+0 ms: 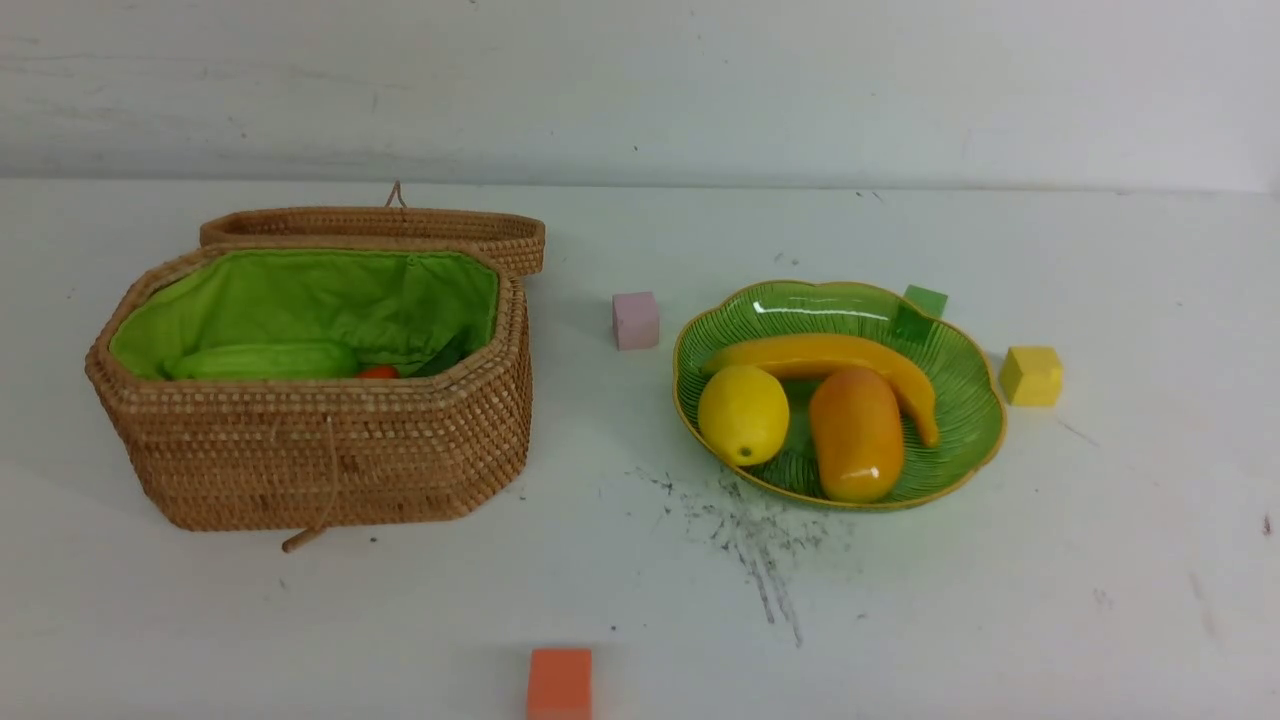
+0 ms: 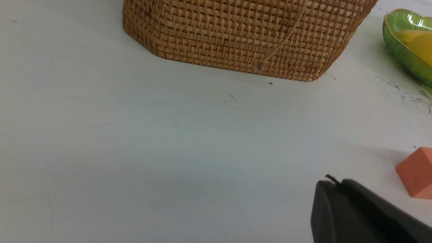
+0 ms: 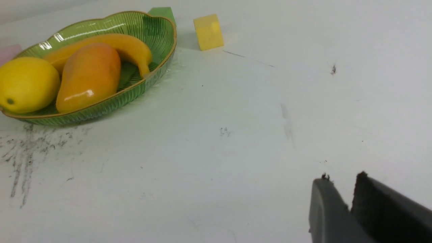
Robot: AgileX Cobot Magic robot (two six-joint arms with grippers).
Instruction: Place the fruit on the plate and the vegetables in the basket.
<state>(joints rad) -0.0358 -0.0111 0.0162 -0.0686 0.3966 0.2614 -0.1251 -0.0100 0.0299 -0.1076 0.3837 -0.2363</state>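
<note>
The fruit lies on the green plate point(image 1: 820, 305): a banana point(image 1: 830, 355), a lemon point(image 1: 742, 413) and a mango point(image 1: 856, 432). The wicker basket point(image 1: 330, 450) stands open at the left. In it I see a light-green gourd point(image 1: 265, 361), a bit of the orange-red carrot point(image 1: 378, 372) and something dark green to its right; anything else in it is hidden by its wall. Neither gripper appears in the front view. My left gripper point(image 2: 337, 182) is shut and empty, low over the table in front of the basket point(image 2: 243, 33). My right gripper point(image 3: 342, 177) is slightly open and empty, well away from the plate point(image 3: 101, 104).
The basket's lid point(image 1: 380, 225) lies back behind it. Small cubes stand about: pink point(image 1: 636, 320) between basket and plate, green point(image 1: 922, 302) behind the plate, yellow point(image 1: 1031, 375) to its right, orange point(image 1: 560, 683) at the front edge. Dark scuff marks point(image 1: 750, 530) are in front of the plate.
</note>
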